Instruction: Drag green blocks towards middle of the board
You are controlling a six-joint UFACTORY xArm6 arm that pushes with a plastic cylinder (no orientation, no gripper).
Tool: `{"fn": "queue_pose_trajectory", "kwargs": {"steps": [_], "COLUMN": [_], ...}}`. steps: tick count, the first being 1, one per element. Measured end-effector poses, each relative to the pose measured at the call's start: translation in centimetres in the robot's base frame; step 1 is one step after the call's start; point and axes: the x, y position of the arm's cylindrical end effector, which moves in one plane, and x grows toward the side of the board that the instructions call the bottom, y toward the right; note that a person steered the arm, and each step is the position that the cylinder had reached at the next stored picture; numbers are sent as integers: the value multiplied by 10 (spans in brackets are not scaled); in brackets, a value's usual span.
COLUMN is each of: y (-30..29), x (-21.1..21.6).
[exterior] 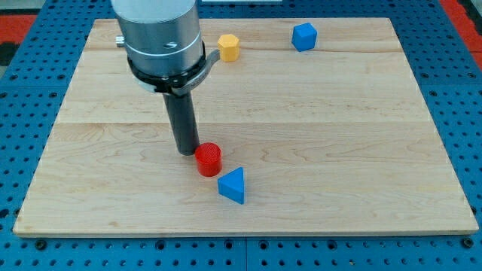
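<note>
No green block shows anywhere in the camera view. My tip (187, 153) rests on the wooden board (339, 150) left of centre. It is just left of a red cylinder (208, 159) and touches it or nearly so. A blue triangular block (233, 185) lies just below and right of the red cylinder. A yellow hexagonal block (228, 47) sits near the view's top, right of the arm's body. A blue block (304, 36) lies at the top, right of centre.
The arm's wide grey body (160, 38) hides part of the board's top left. A blue pegboard surface (30, 90) surrounds the board on all sides.
</note>
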Motion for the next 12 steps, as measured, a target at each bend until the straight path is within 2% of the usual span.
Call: {"fn": "queue_pose_trajectory", "kwargs": {"steps": [1,2,4,6,7,9,10,11,12], "y": [8,12,10,-29,-39,-67,-93,-97,-142], "x": [11,-6,-120,-232,-239,-177,-182,-207,-206]}}
